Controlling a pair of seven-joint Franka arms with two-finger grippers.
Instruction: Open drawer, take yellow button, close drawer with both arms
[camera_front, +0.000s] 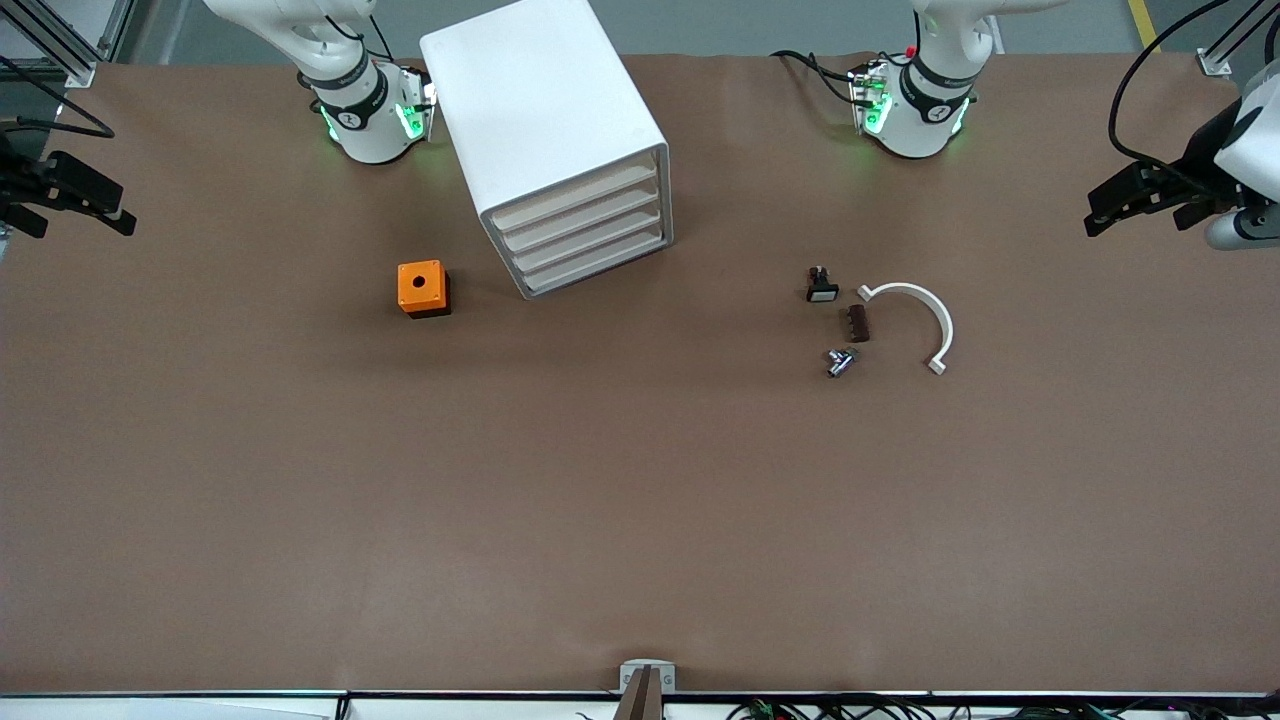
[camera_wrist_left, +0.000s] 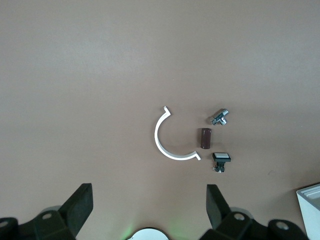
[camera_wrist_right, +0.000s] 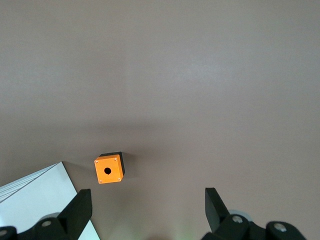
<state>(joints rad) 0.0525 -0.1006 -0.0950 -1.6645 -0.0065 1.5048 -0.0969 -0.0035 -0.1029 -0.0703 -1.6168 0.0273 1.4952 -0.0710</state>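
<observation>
While cabinet (camera_front: 560, 140) fronts show frontally, wrists catch corners.

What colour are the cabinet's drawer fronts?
Cream, on the white cabinet; the drawer fronts show best in the front view.

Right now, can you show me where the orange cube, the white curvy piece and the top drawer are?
orange cube (camera_front: 420, 284): front view, on its orange top face.
white curved piece (camera_front: 925, 302): front view, on the arc's bend.
top drawer (camera_front: 575, 197): front view, on its cream front.

Even overhead light, perhaps slightly soft.
</observation>
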